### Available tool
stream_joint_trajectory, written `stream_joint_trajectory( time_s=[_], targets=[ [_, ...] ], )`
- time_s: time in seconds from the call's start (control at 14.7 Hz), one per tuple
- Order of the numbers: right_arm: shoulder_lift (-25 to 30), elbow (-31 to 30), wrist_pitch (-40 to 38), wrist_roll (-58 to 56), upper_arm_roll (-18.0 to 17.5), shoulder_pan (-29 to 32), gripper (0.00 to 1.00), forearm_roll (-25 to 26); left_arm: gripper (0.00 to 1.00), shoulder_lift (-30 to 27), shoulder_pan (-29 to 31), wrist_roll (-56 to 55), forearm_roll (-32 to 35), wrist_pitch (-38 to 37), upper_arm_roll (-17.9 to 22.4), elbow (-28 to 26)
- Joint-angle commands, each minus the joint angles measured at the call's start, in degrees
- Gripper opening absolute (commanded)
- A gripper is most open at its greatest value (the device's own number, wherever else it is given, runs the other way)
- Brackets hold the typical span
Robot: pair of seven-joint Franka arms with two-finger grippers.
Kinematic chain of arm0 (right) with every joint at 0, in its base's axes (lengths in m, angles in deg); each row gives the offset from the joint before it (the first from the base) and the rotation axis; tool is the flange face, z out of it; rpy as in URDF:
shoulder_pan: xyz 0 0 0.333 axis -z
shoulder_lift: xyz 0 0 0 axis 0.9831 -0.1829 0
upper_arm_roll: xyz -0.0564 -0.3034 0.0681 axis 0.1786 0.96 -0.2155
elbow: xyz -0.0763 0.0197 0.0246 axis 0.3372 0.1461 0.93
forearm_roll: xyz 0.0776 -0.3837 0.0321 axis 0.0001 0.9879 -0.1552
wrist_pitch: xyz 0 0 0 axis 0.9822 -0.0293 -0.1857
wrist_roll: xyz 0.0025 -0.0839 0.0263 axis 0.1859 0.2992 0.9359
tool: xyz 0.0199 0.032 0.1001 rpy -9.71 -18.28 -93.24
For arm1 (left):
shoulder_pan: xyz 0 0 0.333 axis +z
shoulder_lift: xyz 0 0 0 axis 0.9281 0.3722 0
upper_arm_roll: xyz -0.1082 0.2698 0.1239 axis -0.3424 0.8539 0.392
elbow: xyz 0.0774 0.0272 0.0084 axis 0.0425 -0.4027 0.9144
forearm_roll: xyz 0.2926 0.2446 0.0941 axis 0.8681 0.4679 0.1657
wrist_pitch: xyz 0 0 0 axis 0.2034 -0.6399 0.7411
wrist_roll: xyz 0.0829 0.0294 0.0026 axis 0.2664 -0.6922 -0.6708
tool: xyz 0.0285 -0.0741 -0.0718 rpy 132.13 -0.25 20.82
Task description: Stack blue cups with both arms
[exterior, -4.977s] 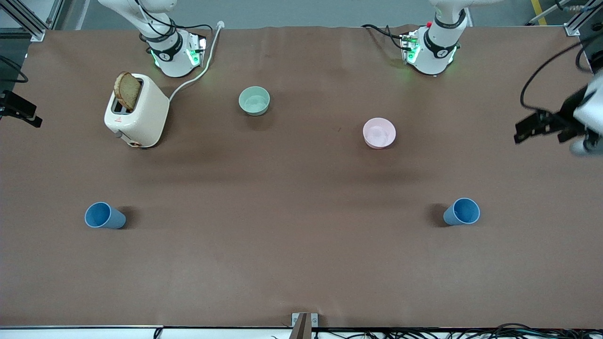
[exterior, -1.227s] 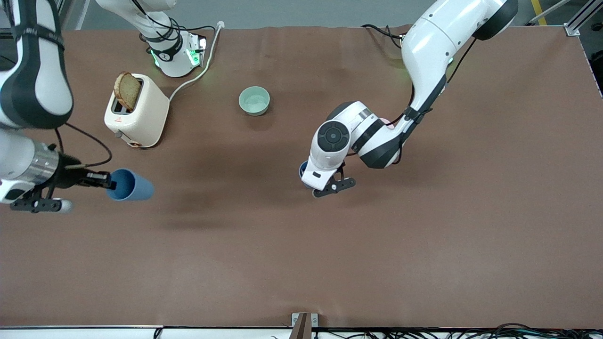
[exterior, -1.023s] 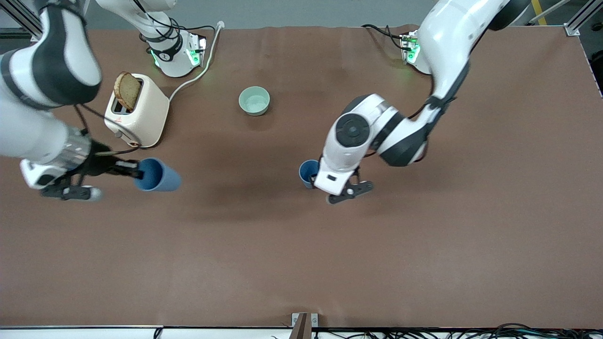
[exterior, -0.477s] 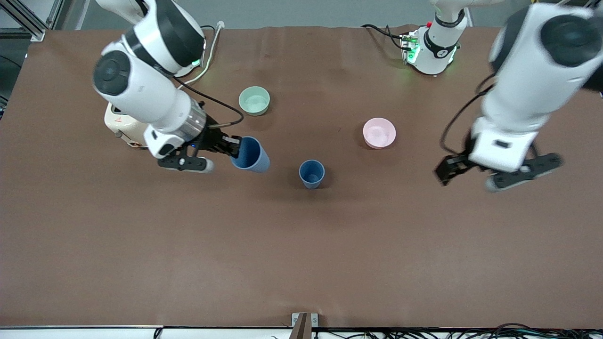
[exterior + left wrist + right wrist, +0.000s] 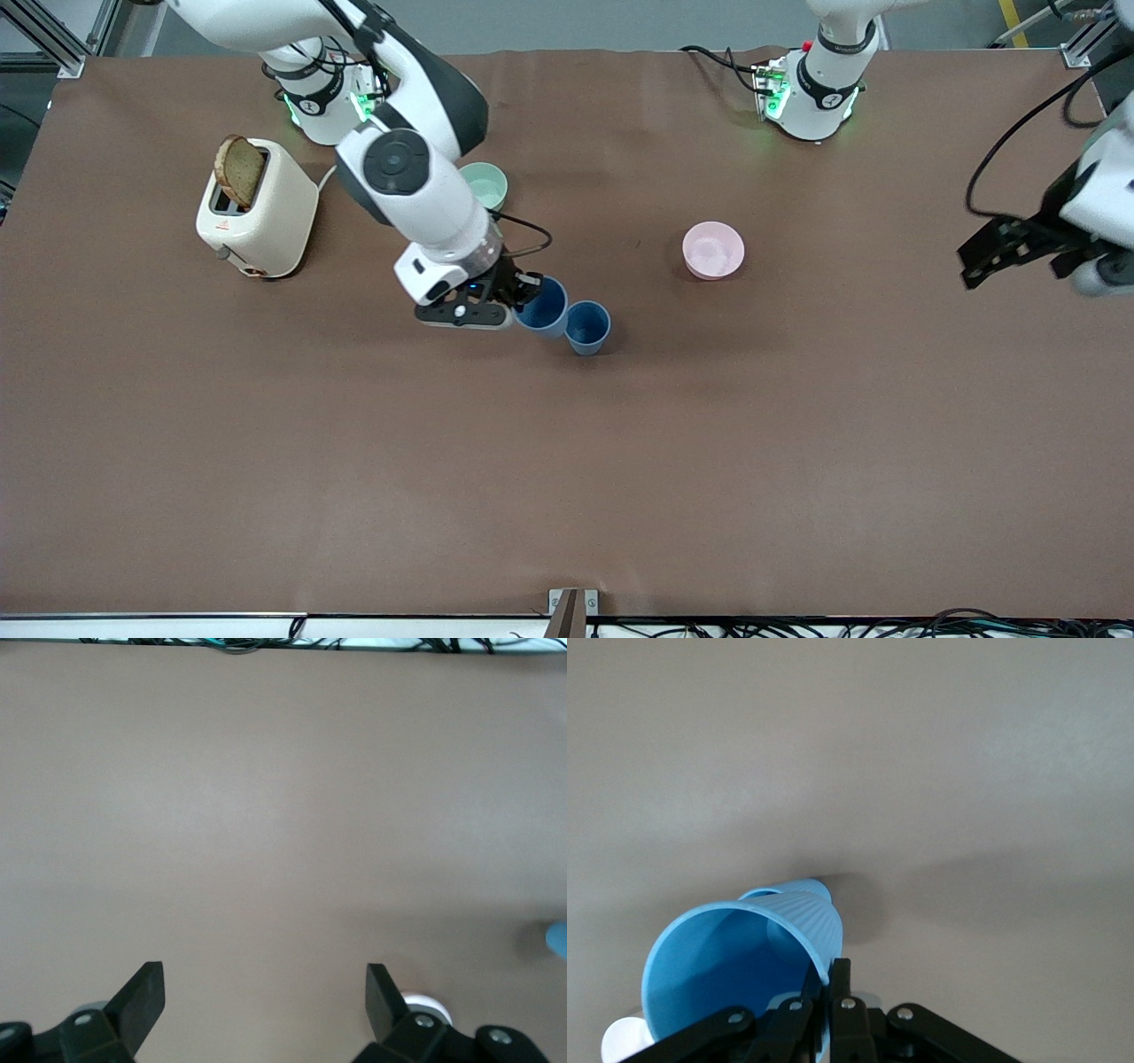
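Observation:
One blue cup (image 5: 587, 327) stands upright on the brown table, near its middle. My right gripper (image 5: 522, 291) is shut on the rim wall of the second blue cup (image 5: 542, 307) and holds it tilted, right beside the standing cup. In the right wrist view the held cup (image 5: 735, 970) opens toward the camera, with the gripper (image 5: 833, 973) pinching its wall. A sliver of the standing cup (image 5: 799, 890) shows past it. My left gripper (image 5: 1010, 251) is open and empty over the left arm's end of the table. Its fingertips (image 5: 146, 988) are spread over bare table.
A cream toaster (image 5: 261, 213) holding a slice of bread stands near the right arm's base. A pale green bowl (image 5: 489, 183) is partly hidden by the right arm. A pink bowl (image 5: 713, 250) sits farther from the front camera than the standing cup, toward the left arm's end.
My right gripper has carried its blue cup across to right beside the standing cup. My left arm has drawn farther back toward its end of the table, still open.

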State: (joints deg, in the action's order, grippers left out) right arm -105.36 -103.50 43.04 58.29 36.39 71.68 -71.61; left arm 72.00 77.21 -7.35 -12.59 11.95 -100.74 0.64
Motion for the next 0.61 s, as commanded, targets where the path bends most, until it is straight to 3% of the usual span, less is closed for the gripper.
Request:
stream_joint_trajectory(
  time_s=[0.0,0.55],
  targets=[
    [-1.7,0.9,1.5,4.0,-2.6,0.2,0.01,2.4,1.00,-4.7,-9.0,5.7,-2.1,-2.6,11.2,-2.4],
    [-4.8,0.4,5.3,4.5,-3.1,-1.6,0.01,4.1,1.00,-6.9,-9.7,6.6,-6.3,-6.3,12.2,-5.8]
  ],
)
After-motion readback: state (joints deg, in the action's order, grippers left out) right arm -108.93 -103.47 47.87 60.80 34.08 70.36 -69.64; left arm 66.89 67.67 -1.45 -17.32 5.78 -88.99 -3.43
